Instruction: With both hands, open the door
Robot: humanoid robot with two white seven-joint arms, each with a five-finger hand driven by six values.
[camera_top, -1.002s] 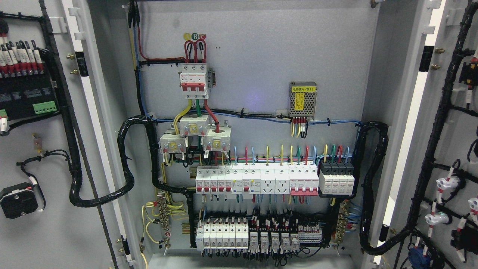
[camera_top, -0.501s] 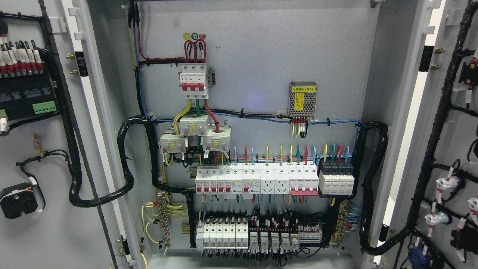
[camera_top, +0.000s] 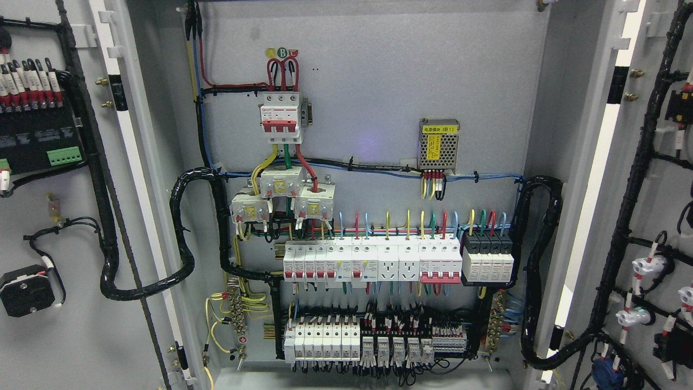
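Grey sheet metal makes up the cabinet [camera_top: 373,108], whose back panel fills the middle of the head view. Its two doors stand swung wide open: the left door [camera_top: 59,336] lies left of the cabinet, its inner face carrying a black terminal block with red-tipped leads and a black cable loom; the right door [camera_top: 660,216] lies right of the cabinet, also showing its inner face with black looms and white connectors. Inside the cabinet, a long row of white breakers [camera_top: 373,262] runs across the lower middle, and a second row of smaller breakers [camera_top: 373,341] sits below it. Above the long row, to the left, is a red-and-white main switch [camera_top: 281,116]; above it to the right is a small perforated power supply [camera_top: 439,143] with a yellow label. Neither robot hand appears anywhere in view, so their state cannot be told.
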